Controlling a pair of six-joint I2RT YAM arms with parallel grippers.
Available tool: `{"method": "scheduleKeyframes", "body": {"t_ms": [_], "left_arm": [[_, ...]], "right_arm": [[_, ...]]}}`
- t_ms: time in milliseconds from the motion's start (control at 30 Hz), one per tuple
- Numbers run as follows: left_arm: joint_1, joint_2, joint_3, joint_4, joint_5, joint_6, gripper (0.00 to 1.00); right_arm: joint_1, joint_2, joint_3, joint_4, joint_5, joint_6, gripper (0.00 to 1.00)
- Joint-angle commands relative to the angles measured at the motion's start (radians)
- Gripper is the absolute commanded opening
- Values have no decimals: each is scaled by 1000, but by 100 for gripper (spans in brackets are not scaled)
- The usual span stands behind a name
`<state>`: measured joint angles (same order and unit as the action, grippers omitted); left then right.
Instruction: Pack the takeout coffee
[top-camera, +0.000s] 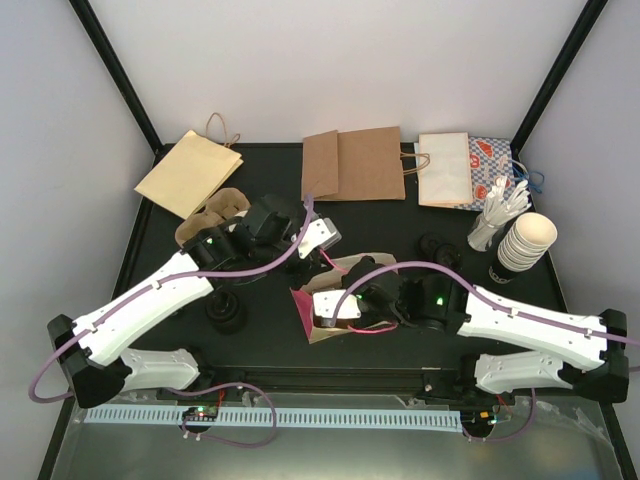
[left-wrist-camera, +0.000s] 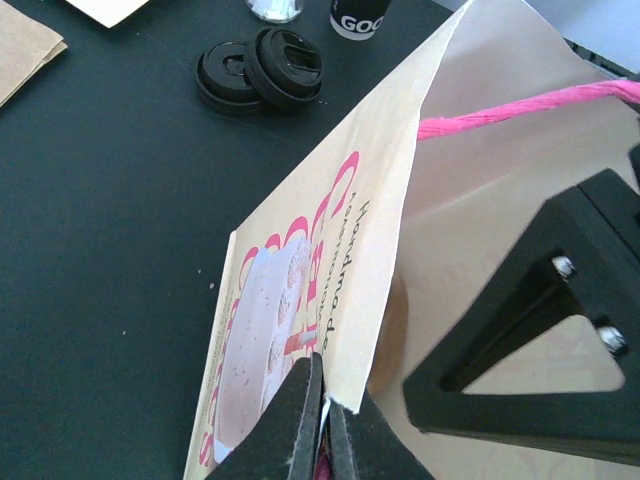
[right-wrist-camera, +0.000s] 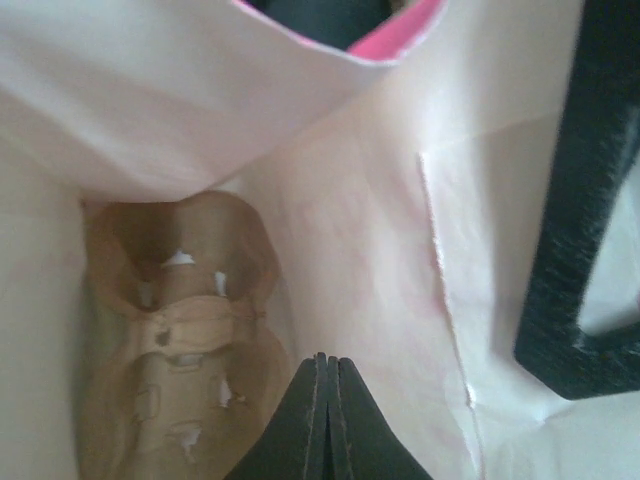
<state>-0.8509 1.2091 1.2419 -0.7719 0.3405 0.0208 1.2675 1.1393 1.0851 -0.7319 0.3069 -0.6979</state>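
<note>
A cream paper bag (top-camera: 362, 264) with pink print and a pink cord handle (left-wrist-camera: 520, 108) is in the middle of the table. My left gripper (left-wrist-camera: 325, 405) is shut on the rim of the bag (left-wrist-camera: 300, 270), holding that side up. My right gripper (right-wrist-camera: 322, 400) is shut with nothing between its fingers and reaches down inside the bag (right-wrist-camera: 350, 180). A brown moulded cup carrier (right-wrist-camera: 180, 330) lies at the bag's bottom. The takeout coffee is left of the bag.
Two black lids (left-wrist-camera: 260, 68) lie right of the bag, beside a leaning stack of cream cups (top-camera: 527, 240) and a holder of white stirrers (top-camera: 492, 222). Flat paper bags (top-camera: 355, 165) line the back. Brown carriers (top-camera: 212, 212) sit left. The takeout coffee is under my left arm.
</note>
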Motion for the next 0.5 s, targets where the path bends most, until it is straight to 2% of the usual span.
{"method": "scheduleKeyframes", "body": {"t_ms": [0, 133, 467], "left_arm": [[14, 0, 54, -16, 41, 1, 1], [30, 2, 59, -15, 43, -4, 2], [91, 13, 50, -8, 86, -31, 2]], "right_arm": [[5, 21, 66, -169, -141, 2, 1], [5, 34, 72, -242, -131, 15, 1], [5, -58, 38, -214, -58, 21, 1]]}}
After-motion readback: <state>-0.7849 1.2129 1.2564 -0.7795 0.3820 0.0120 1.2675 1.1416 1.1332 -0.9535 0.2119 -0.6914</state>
